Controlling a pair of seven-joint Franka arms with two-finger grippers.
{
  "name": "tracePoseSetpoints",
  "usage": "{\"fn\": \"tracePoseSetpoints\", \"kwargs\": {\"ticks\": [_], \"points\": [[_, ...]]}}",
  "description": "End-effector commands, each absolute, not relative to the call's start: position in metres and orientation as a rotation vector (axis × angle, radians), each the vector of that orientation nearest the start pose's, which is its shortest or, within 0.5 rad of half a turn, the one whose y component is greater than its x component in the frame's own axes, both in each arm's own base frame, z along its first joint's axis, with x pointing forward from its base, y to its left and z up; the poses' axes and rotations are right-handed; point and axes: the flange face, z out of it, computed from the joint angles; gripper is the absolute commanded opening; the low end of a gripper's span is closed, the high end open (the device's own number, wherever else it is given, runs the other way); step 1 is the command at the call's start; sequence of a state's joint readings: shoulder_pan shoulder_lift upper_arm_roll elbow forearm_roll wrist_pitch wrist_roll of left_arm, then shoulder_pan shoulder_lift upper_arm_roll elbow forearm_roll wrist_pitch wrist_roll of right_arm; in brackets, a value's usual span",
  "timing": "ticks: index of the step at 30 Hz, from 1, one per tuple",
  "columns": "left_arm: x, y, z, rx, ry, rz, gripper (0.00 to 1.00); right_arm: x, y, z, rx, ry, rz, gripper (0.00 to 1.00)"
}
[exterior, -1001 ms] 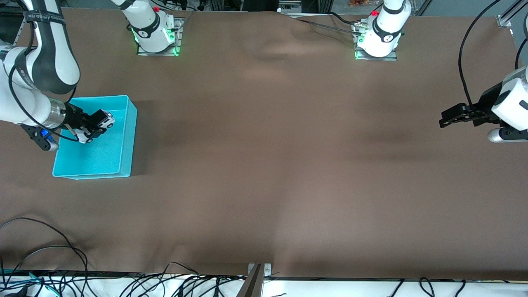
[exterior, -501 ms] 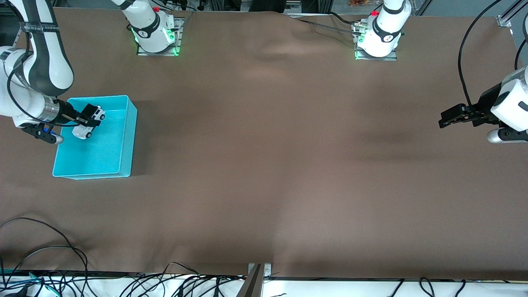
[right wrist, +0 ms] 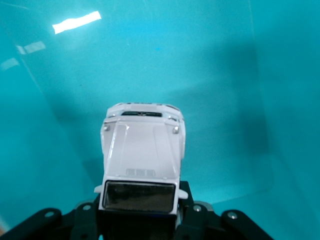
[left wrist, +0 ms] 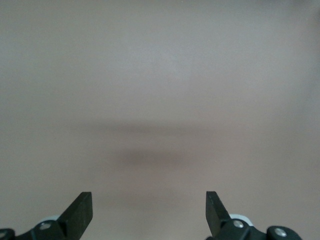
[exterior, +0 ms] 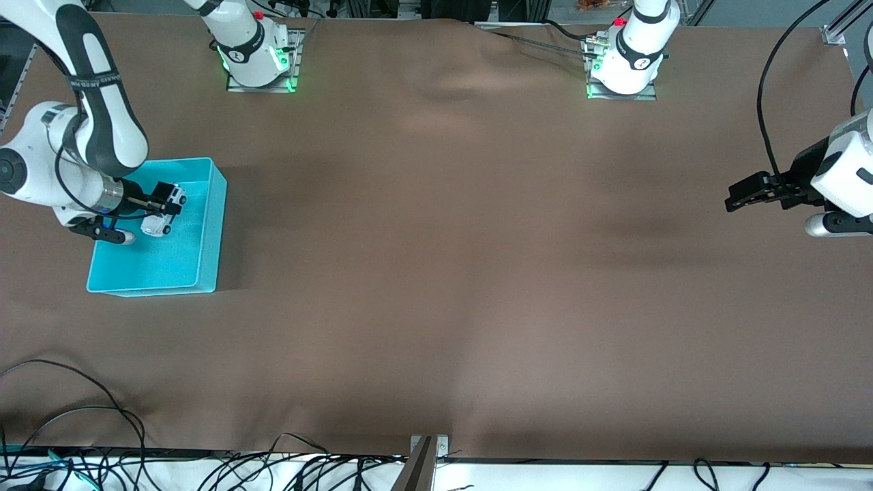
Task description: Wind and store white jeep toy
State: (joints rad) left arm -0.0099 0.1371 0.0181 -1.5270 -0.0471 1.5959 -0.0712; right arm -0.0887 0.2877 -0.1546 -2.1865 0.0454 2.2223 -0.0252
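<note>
One jeep, small and boxy, pinched by its sides in the right tool, hanging about level in the bin at the right arm's end of the counter. Probably light, rigid plastic or metal, with a glossy shell likely to slip under a loose pinch. Best held across the flat doors at mid-body, clear of wheels and any winding part. Not yet resting on the bin floor, so storing unfinished. Left tool spread wide, empty, waiting over bare counter at the left arm's end.
</note>
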Motion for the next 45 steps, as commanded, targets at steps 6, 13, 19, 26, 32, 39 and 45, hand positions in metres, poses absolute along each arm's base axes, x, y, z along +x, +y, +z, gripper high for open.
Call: {"fn": "tracePoseSetpoints", "kwargs": {"ticks": [6, 13, 19, 26, 32, 39, 45], "points": [[0.594, -0.002, 0.569, -3.209, -0.13, 0.124, 1.0, 0.514, -0.156, 0.193, -3.07, 0.332, 0.413, 0.0], [0.594, -0.002, 0.569, -3.209, -0.13, 0.124, 1.0, 0.507, -0.173, 0.166, -3.073, 0.345, 0.408, 0.0], [0.594, -0.002, 0.569, -3.207, -0.13, 0.124, 1.0, 0.506, -0.172, 0.168, -3.07, 0.369, 0.41, 0.75], [0.594, -0.002, 0.569, -3.207, -0.13, 0.124, 1.0, 0.514, -0.166, 0.193, -3.069, 0.453, 0.356, 1.0], [0.594, -0.002, 0.569, -3.207, -0.13, 0.124, 1.0, 0.523, -0.153, 0.241, -3.058, 0.501, 0.298, 1.0], [0.593, -0.002, 0.569, -3.207, -0.129, 0.126, 1.0, 0.526, -0.146, 0.308, -3.066, 0.473, 0.175, 1.0], [0.593, -0.002, 0.569, -3.207, -0.129, 0.126, 1.0, 0.527, -0.136, 0.367, -3.072, 0.446, 0.03, 1.0]]}}
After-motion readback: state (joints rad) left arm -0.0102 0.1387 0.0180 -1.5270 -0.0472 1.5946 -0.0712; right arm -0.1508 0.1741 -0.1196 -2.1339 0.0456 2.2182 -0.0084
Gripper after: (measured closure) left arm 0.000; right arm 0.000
